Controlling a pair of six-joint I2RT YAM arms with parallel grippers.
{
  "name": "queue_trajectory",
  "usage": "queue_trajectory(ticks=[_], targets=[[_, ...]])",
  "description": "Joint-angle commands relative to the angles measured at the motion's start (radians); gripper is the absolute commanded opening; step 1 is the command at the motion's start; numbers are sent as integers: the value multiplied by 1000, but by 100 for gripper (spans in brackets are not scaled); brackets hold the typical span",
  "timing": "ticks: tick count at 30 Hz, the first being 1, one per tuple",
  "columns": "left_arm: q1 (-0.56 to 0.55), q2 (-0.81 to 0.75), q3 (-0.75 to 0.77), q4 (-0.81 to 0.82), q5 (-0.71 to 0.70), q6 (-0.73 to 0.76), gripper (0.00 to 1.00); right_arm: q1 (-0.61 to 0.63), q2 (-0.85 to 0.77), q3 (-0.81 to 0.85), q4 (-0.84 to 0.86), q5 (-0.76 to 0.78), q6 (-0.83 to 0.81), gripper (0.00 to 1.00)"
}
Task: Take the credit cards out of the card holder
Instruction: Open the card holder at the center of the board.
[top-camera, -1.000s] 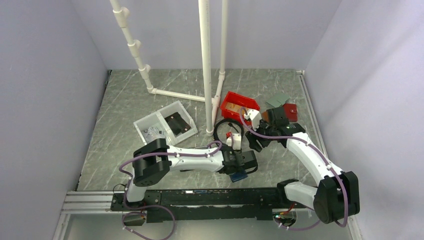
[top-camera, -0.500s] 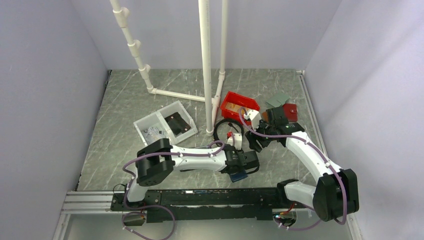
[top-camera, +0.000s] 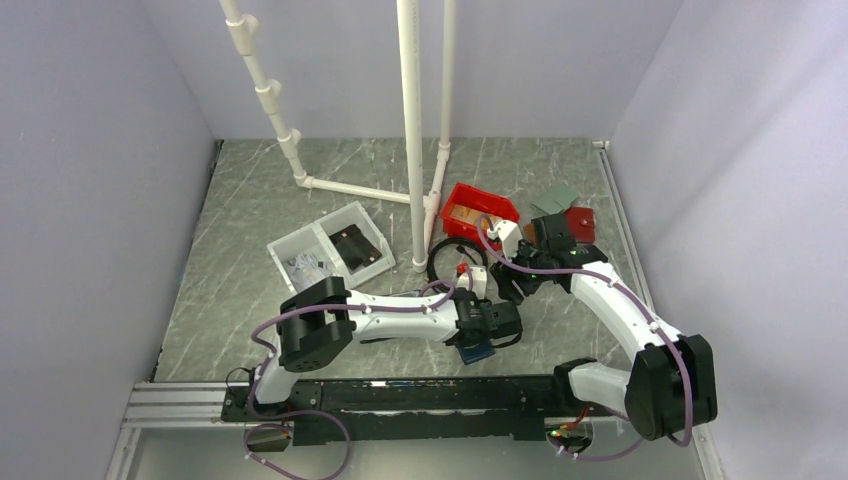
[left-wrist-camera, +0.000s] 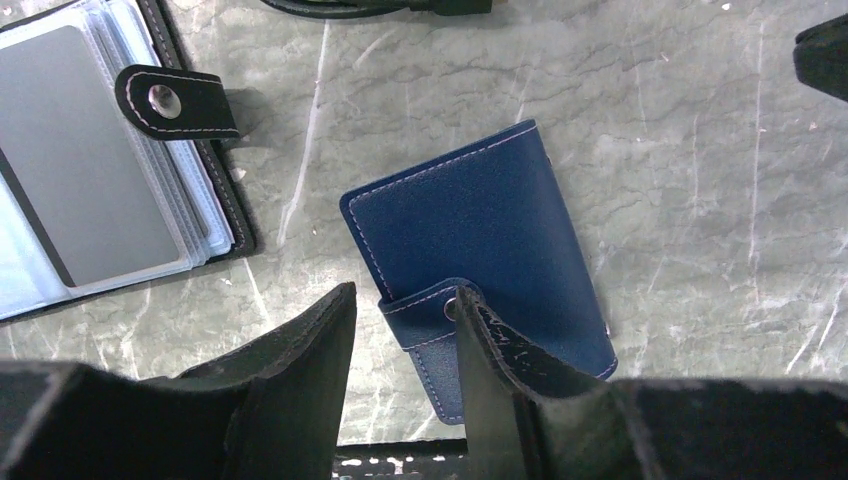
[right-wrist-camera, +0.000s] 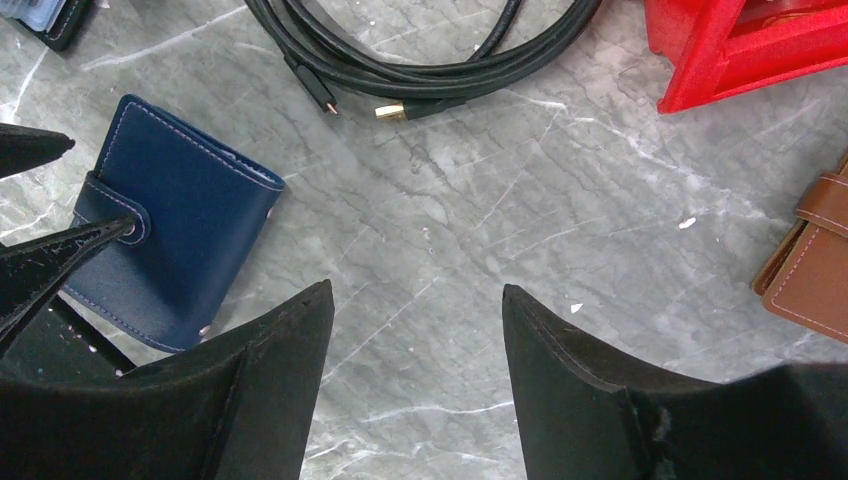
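The base rail (top-camera: 400, 392) runs along the table's near edge, and the card holder (left-wrist-camera: 480, 230) lies flat on the marble just beyond it. Its near corner is close to that edge. The navy cover is closed and the strap (left-wrist-camera: 425, 322) is folded over the near long side, so whatever is inside is hidden.

The left gripper (left-wrist-camera: 406, 292) hangs over that side with its fingers apart. The strap sits in the gap between them, and the right fingertip (left-wrist-camera: 470, 305) is at the strap's snap. The other finger stands clear of the cover on bare stone.

Left of the holder, near but not touching, a black-edged folio (left-wrist-camera: 100, 170) lies open with its tab (left-wrist-camera: 175, 100) pointing towards the holder. To the holder's right the marble is bare.

Further in, the right gripper (right-wrist-camera: 415, 295) hovers with its jaws wide apart and only bare marble between them. From its wrist camera the holder lies off to one side, and a brown wallet (right-wrist-camera: 815, 260) sits at the opposite edge. There is a broad free strip between the two.

Beyond that strip is a coiled black cable (right-wrist-camera: 430, 50), its plug ends pointing into the open stone, and then a red bin (right-wrist-camera: 700, 60).

Further back, a clear divided tray (top-camera: 300, 240) sits left of the white pipe frame (top-camera: 412, 130). The table (top-camera: 250, 200) is walled on three sides.
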Motion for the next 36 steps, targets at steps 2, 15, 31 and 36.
queue_trajectory(ticks=[2,15,31,36], targets=[[-3,14,44,-46,-47,-24,47,-3,1,13,9,-7,4,65],[-3,35,67,-63,-49,-10,48,-3,10,16,3,-18,1,65],[-4,27,52,28,12,50,51,-2,20,18,-1,-20,-1,65],[-5,58,90,-43,28,23,50,-2,18,18,-1,-22,-1,65]])
